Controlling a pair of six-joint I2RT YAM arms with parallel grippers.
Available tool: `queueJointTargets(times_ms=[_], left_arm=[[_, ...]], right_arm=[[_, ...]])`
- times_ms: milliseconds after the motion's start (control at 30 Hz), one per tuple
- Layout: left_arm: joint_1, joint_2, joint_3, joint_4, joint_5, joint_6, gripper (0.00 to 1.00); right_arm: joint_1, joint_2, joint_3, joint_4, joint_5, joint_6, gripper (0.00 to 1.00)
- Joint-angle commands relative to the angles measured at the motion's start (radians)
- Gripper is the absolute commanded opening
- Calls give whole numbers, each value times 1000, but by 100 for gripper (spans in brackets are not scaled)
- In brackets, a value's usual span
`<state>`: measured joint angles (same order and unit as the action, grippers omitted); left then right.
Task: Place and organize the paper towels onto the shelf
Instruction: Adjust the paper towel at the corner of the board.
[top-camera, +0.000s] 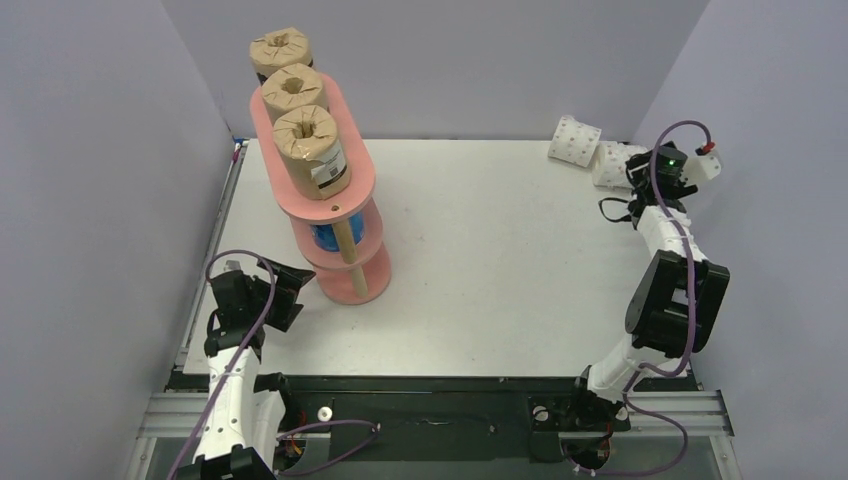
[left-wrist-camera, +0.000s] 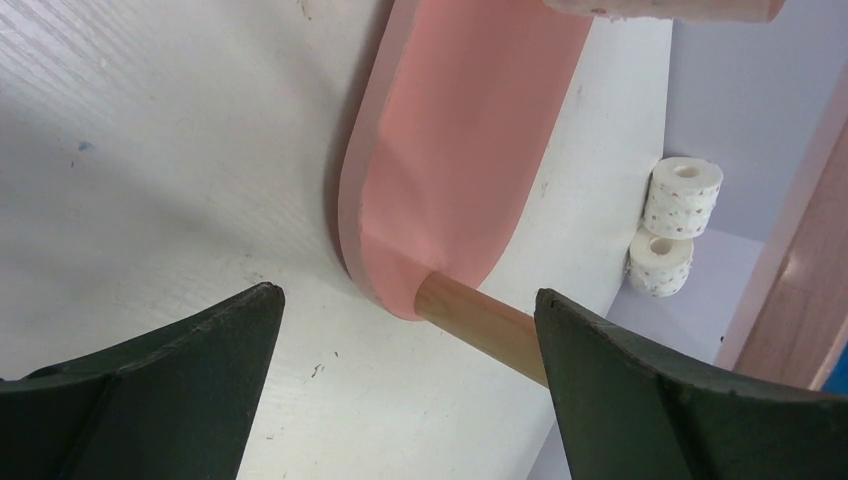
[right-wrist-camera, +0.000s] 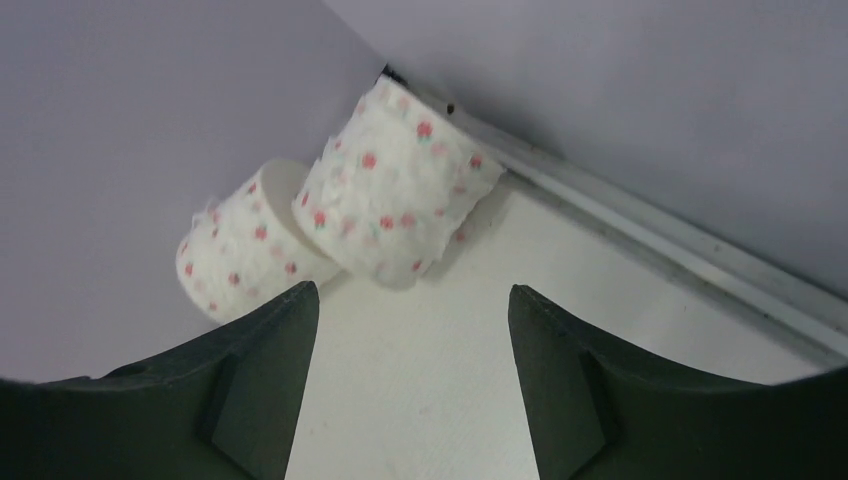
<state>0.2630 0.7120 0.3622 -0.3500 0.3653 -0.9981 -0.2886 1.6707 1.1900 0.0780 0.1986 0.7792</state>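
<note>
The salmon-pink shelf (top-camera: 330, 205) stands at the left of the table with three brown paper towels (top-camera: 312, 148) in a row on its top board. A blue roll (top-camera: 325, 238) shows on the middle tier. Two white pink-dotted rolls (top-camera: 575, 140) lie in the far right corner. My right gripper (right-wrist-camera: 413, 300) is open just short of them, the nearer roll (right-wrist-camera: 400, 195) ahead of its fingertips and the other (right-wrist-camera: 245, 250) behind it to the left. My left gripper (left-wrist-camera: 410, 330) is open at the shelf's foot, facing the bottom board (left-wrist-camera: 460, 150) and a wooden post (left-wrist-camera: 480, 320).
Grey walls close in the table on the left, back and right; the dotted rolls sit against the back right corner (right-wrist-camera: 600, 215). Seen under the shelf from the left wrist, the same two white rolls (left-wrist-camera: 683, 195) stand across the table.
</note>
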Motion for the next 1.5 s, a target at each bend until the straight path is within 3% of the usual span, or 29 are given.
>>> queueJointTargets(times_ms=[0,367,867,1167,1467], left_arm=[[6,15,-14,31,56,24,96],[9,48,4,48,73,30,96],[17,71,25,72,80,56,97],[26,80,23,95,74,64,97],[21,82,10,142,80,41,96]], right_arm=[[-44,95,120,-2,-12,-59,66],[-90,337,319,76,-77,-101,71],[-96,505,469,112,-96,-156,72],[-100,613,610,107,-251,-137,72],[-73,583,519,178,-324,-81,67]])
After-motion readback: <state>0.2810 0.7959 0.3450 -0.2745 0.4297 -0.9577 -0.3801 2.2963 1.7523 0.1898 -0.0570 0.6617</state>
